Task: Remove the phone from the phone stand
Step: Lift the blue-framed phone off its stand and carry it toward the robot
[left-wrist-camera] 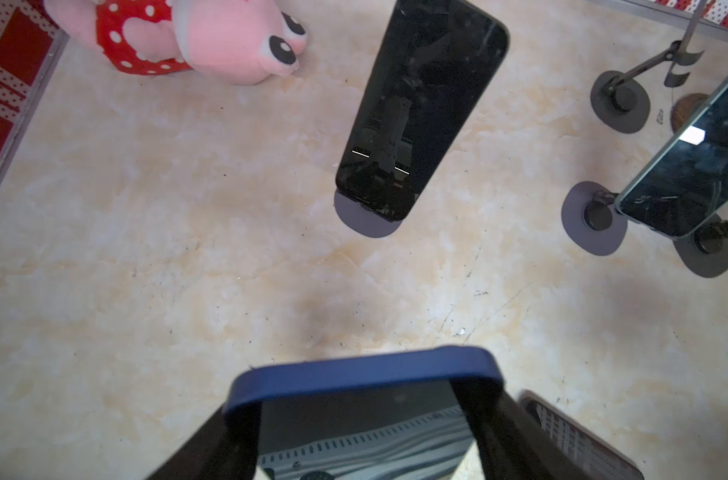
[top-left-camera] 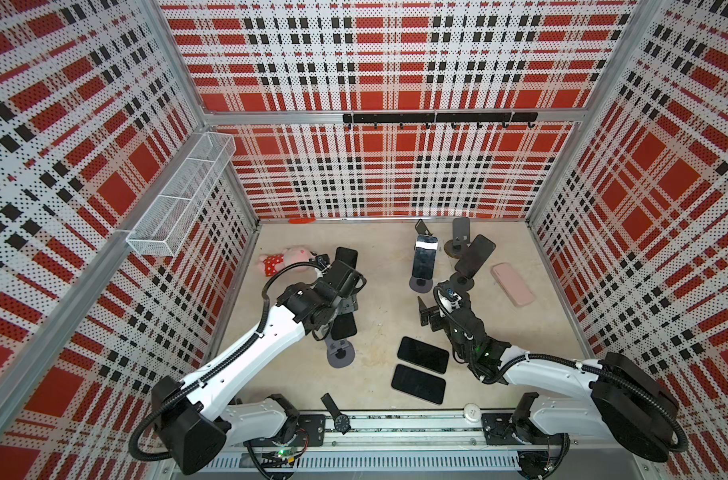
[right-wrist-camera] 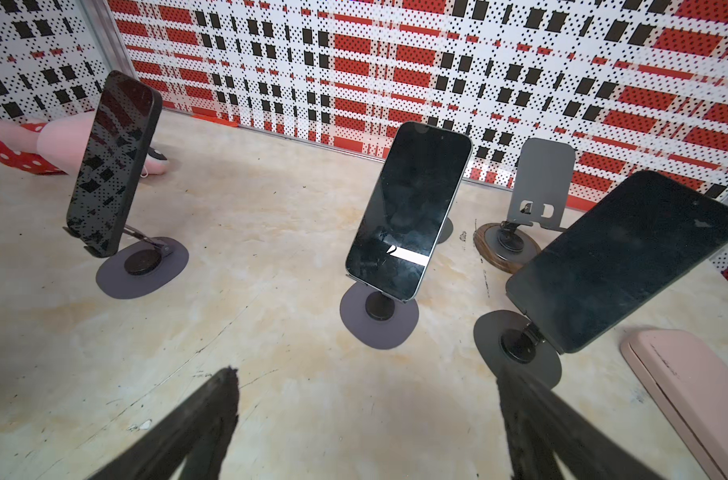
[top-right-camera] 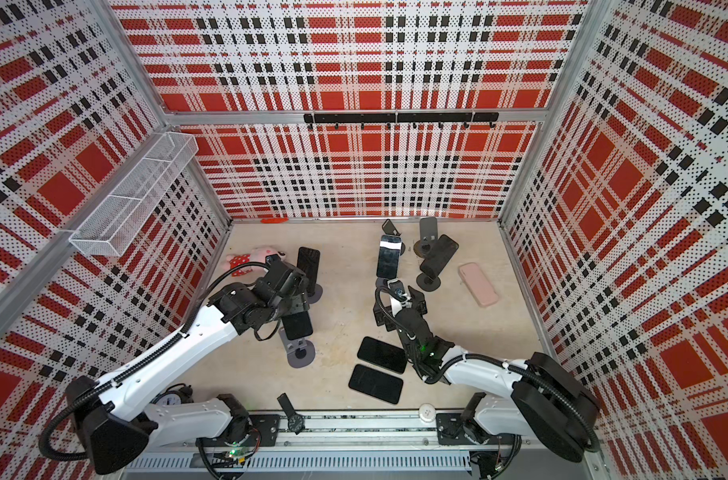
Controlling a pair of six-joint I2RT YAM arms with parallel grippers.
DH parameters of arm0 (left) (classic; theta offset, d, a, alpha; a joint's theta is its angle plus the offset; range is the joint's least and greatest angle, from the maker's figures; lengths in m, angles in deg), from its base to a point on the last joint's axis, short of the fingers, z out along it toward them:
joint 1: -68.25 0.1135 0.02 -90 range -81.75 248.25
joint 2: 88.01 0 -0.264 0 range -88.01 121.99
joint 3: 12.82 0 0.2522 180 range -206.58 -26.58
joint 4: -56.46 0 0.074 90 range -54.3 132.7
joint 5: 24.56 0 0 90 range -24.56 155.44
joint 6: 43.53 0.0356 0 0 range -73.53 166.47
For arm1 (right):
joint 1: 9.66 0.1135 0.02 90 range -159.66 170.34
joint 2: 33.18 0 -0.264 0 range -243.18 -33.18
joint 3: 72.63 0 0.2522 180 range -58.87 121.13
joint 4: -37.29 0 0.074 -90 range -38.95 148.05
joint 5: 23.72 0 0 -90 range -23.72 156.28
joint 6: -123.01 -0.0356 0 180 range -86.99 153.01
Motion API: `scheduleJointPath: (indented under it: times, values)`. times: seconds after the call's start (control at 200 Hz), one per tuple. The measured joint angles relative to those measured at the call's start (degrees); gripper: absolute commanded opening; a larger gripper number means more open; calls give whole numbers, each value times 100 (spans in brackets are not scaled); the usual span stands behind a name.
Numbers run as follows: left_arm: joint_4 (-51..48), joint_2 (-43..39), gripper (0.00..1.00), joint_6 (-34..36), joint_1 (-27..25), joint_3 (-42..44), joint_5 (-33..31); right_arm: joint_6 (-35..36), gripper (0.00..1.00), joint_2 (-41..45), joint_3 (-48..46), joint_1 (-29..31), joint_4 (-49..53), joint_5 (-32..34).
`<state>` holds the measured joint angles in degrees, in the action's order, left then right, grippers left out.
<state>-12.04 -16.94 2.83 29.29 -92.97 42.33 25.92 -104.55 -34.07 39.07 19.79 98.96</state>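
Left tool [left-wrist-camera: 360, 419] clamps the cased side edges of the phone [left-wrist-camera: 362, 370], a stiff, slick, probably fragile slab at its stand [top-left-camera: 339, 353] toward the bench's [top-left-camera: 378, 299] left edge; right tool [right-wrist-camera: 366, 374] gapes empty.

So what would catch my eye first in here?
The loud red plaid walls all round. Then the dark phones propped on stands across the table, and the left hand clamped on a blue-cased phone. A pink plush toy lies by the left wall.
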Motion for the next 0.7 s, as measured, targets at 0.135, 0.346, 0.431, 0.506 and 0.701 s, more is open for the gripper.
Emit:
scheduleJointPath:
  times: [0.135,0.346,0.431,0.506,0.701]
  values:
    - [76,249,64,175,-162,-98,247,7,100,0,0,-2,-7,101]
    - [372,911,63,507,-616,-354,546,17,100,142,-243,-2,-260,511]
    - [562,1213,63,623,-822,-402,678,28,100,271,-415,-2,-404,728]
    - [708,1475,63,715,-975,-411,807,42,100,361,-525,-2,-546,909]
    - [994,1989,63,857,-1207,-254,1069,101,100,560,-717,0,-874,1250]
